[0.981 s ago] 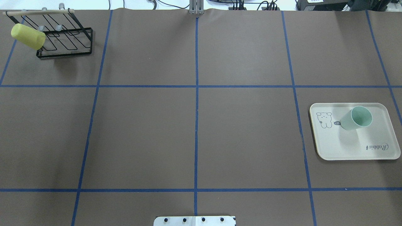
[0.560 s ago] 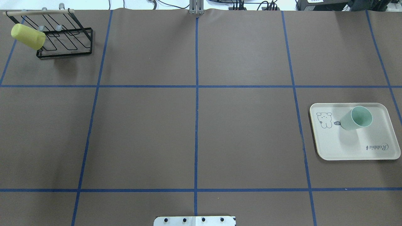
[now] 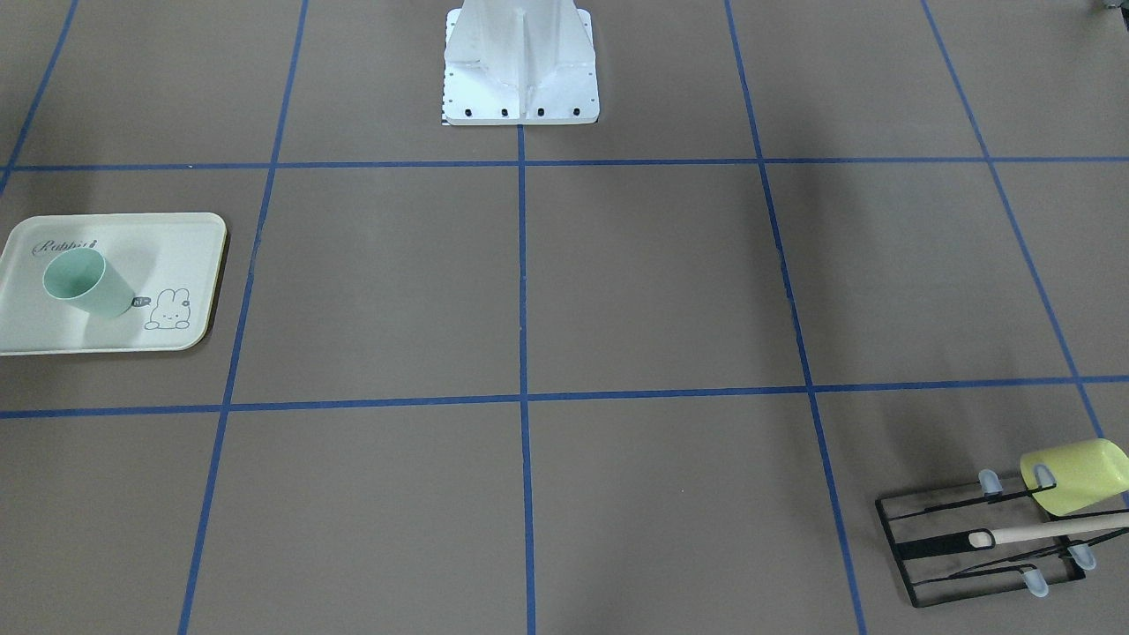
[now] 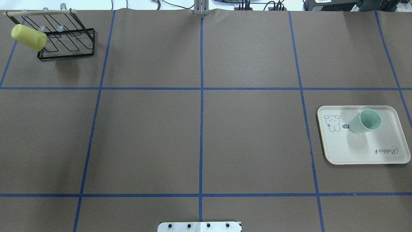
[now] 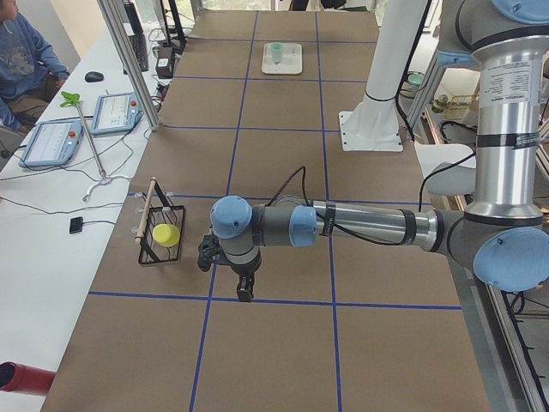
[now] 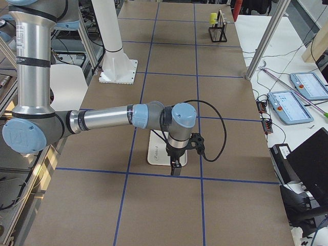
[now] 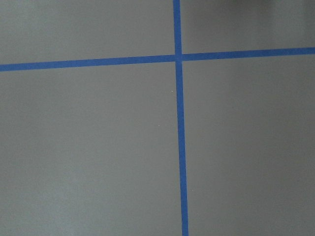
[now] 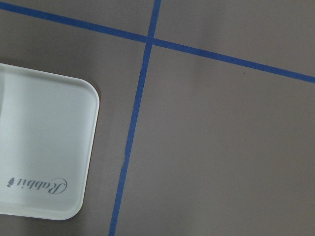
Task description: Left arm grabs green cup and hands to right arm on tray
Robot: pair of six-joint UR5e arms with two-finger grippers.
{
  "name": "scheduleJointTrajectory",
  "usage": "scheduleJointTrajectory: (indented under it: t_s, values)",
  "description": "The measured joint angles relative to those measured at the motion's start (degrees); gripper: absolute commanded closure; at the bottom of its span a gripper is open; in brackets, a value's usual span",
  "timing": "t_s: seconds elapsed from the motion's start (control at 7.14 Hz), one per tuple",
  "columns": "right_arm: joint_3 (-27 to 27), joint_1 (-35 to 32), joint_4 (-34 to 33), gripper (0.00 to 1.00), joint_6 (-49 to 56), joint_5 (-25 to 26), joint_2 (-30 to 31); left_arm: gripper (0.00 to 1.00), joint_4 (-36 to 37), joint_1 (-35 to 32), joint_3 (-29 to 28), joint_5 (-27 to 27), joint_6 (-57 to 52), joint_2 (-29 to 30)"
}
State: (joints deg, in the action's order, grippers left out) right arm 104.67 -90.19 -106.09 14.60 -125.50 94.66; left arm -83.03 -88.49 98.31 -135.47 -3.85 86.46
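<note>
The pale mint-green cup [image 4: 365, 121] stands upright on the cream tray [image 4: 354, 158] at the table's right side. It also shows in the front-facing view [image 3: 84, 284] on the tray [image 3: 176, 234]. Neither arm shows in the overhead or front-facing views. In the exterior left view the left gripper [image 5: 245, 290] points down over the table near the wire rack; I cannot tell if it is open or shut. In the exterior right view the right gripper [image 6: 175, 168] points down beside the tray [image 6: 154, 154]; I cannot tell its state. The right wrist view shows a tray corner [image 8: 44, 147].
A brighter yellow-green cup [image 4: 29, 37] hangs on the black wire rack [image 4: 67, 48] at the far left corner. The robot's white base plate [image 4: 199, 226] sits at the near edge. Blue tape lines cross the brown table. Operator stations stand beyond the far edge [image 5: 51, 137].
</note>
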Motion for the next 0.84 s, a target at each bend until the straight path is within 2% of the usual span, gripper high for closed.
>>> scheduleJointTrajectory:
  t_s: [0.84]
  values:
    - [-0.1,0.2,0.0,0.0,0.3,0.0,0.2,0.0,-0.5,0.1,0.3,0.4,0.1,-0.1]
